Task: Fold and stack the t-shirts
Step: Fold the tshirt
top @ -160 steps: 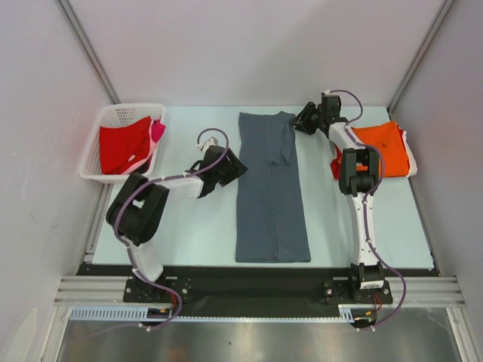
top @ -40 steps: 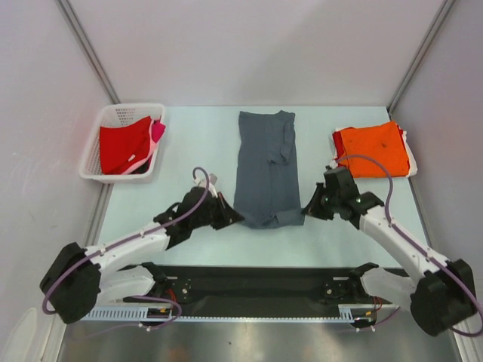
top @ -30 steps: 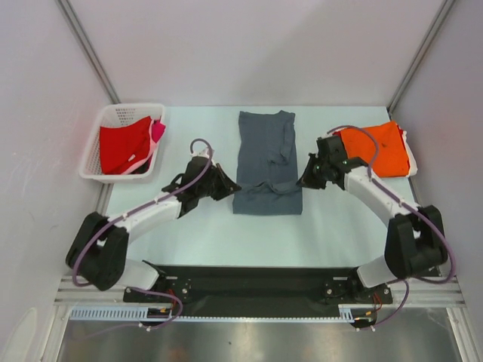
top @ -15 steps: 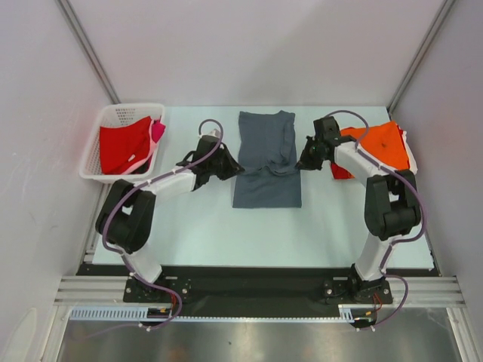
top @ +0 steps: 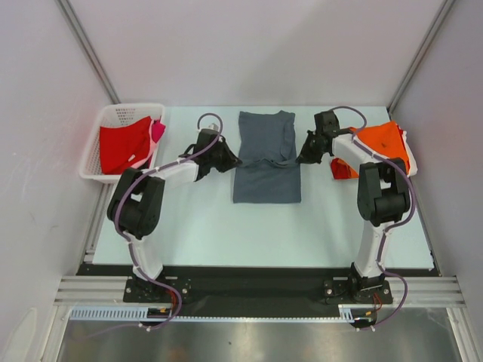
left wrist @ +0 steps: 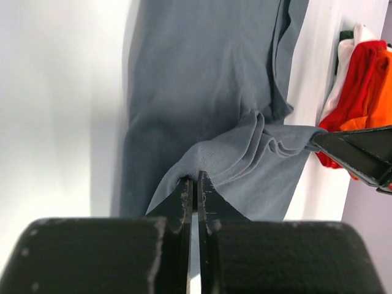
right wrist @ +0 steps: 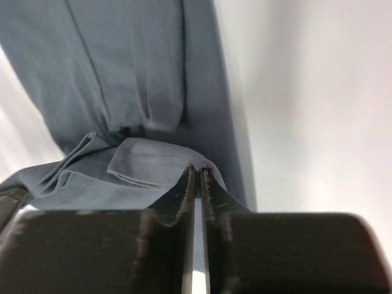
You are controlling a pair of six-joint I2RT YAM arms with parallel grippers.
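A dark slate-grey t-shirt (top: pixel 266 162) lies in the middle of the table, its near half folded up over its far half. My left gripper (top: pixel 235 161) is shut on the folded hem's left corner (left wrist: pixel 197 174). My right gripper (top: pixel 299 160) is shut on the hem's right corner (right wrist: pixel 197 166). The cloth sags in folds between the two grippers. An orange t-shirt (top: pixel 383 143) lies folded at the far right on a stack with red cloth under it. A red t-shirt (top: pixel 124 147) and a pink one (top: pixel 157 132) sit in the basket.
A white lattice basket (top: pixel 102 170) stands at the far left of the table. The right arm's links (top: pixel 377 192) rise beside the orange stack. Grey walls close in on both sides and at the back.
Both grippers have carried the grey t-shirt's near hem away from me, from near the front edge to over the shirt's middle. The shirt now looks about half as long.
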